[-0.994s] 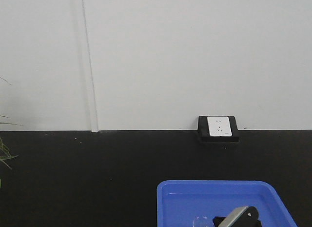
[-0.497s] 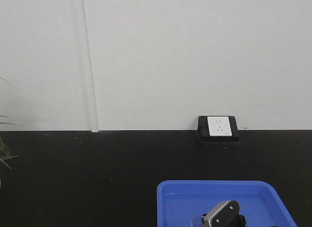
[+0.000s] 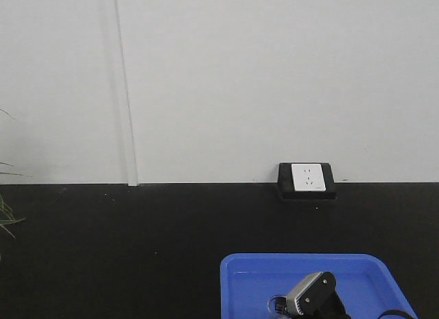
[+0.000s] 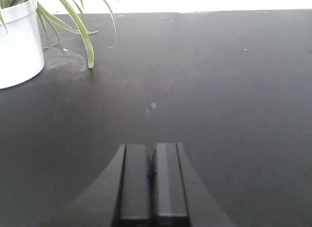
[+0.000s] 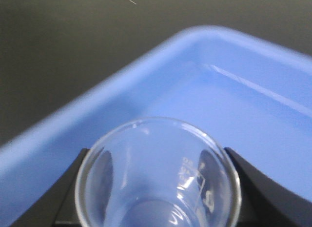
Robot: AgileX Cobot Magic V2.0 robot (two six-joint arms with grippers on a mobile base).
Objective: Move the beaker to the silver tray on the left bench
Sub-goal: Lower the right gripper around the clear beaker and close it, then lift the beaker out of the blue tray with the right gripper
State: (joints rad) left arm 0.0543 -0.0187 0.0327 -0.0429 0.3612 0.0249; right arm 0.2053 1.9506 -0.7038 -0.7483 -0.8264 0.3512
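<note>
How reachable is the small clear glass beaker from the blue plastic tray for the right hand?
Within reach: the right hand holds the small clear glass beaker, a dark finger each side, lifting it from the blue plastic tray.

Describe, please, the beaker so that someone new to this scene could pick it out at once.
On the black bench top below the white wall sits a blue tray. The right gripper is lifting the beaker from it. It is the only clear glass thing there, with a round rim and faint printed markings.
</note>
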